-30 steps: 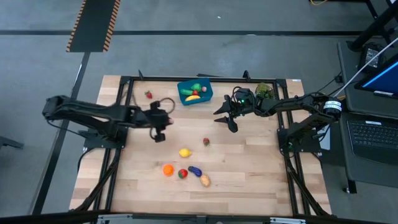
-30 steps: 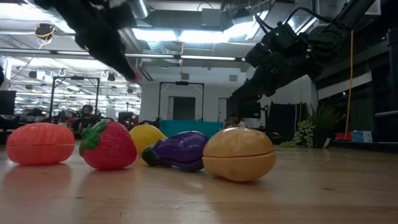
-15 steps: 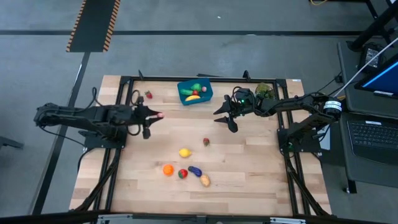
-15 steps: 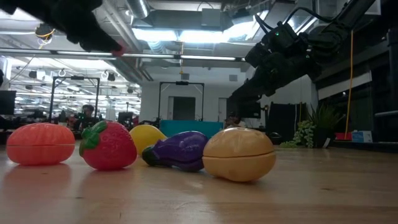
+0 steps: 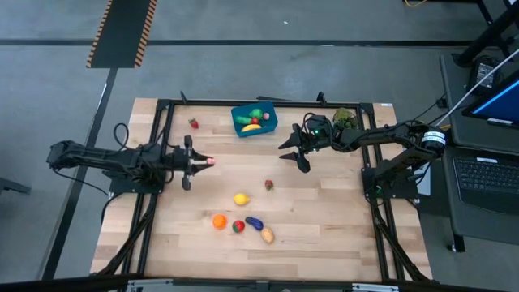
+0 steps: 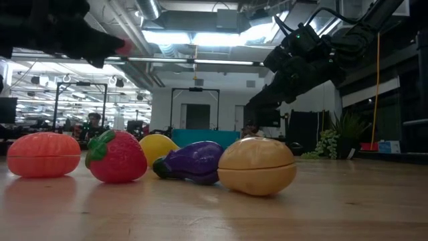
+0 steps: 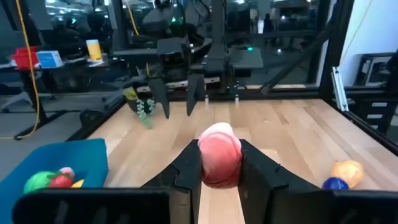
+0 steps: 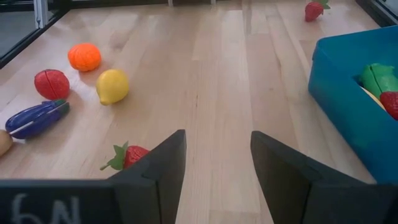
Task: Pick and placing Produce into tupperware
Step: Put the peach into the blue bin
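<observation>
My left gripper [image 5: 203, 162] hovers over the table's left half, shut on a small pink-red round produce piece [image 7: 219, 155] that also shows in the low view [image 6: 124, 47]. The blue tupperware [image 5: 254, 120] sits near the far edge with several pieces inside. My right gripper [image 8: 214, 162] is open above the table to the right of the tupperware [image 8: 354, 99] and touches nothing. Lying on the table are a lemon [image 5: 240, 199], an orange [image 5: 219, 221], a red piece [image 5: 238, 226], an eggplant [image 5: 255, 222], a potato [image 5: 267, 235] and two strawberries [image 5: 268, 185] [image 5: 194, 123]. My left gripper pinches the pink-red piece by its two sides [image 7: 205, 163] between the two fingers, at their free ends. The fingers lie level and point toward the table's right. The piece is lifted clear of the table and its rounded end sticks out past the fingertips [image 7: 186, 168].
A leafy green plant sprig [image 5: 344, 118] lies at the far right, behind the right arm. A black frame rail [image 5: 162, 138] runs along the table's edges. Bare wood [image 5: 324, 211] lies between the two grippers and on the near right.
My left gripper has drawn back toward the table's left edge and risen, tipping from slanting downward to level, and has stayed shut on the pink-red piece throughout.
</observation>
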Available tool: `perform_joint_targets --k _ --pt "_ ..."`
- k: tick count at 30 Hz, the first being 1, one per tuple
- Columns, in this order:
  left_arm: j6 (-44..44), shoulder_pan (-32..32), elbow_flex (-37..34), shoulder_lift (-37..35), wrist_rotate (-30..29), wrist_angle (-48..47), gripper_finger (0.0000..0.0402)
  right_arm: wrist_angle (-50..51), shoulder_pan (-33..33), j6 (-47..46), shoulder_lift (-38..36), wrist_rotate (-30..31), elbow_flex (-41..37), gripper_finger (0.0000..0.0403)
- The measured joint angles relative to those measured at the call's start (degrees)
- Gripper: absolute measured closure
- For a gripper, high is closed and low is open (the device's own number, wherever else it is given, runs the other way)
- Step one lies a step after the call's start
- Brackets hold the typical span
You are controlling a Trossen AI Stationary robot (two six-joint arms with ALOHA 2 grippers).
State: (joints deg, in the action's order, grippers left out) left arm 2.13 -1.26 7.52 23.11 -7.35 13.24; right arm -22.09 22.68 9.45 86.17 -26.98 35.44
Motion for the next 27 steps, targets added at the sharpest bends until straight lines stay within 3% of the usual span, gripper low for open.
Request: perform_joint_targets --k 9,21,27 --pt "-1.6 2.2 -5.3 0.0 1.1 7.7 0.0334 0.0 0.0 0.0 0.0 0.0 0.0 0.0220" --pt "-3.4 4.4 -5.6 0.1 1.1 10.1 0.0334 0.1 0.0 -0.2 0.0 0.0 0.0 0.0220" --pt "-3.9 5.1 -5.6 0.2 -4.8 10.1 0.0334 0.1 0.0 -0.2 0.0 0.0 0.0 0.0220"
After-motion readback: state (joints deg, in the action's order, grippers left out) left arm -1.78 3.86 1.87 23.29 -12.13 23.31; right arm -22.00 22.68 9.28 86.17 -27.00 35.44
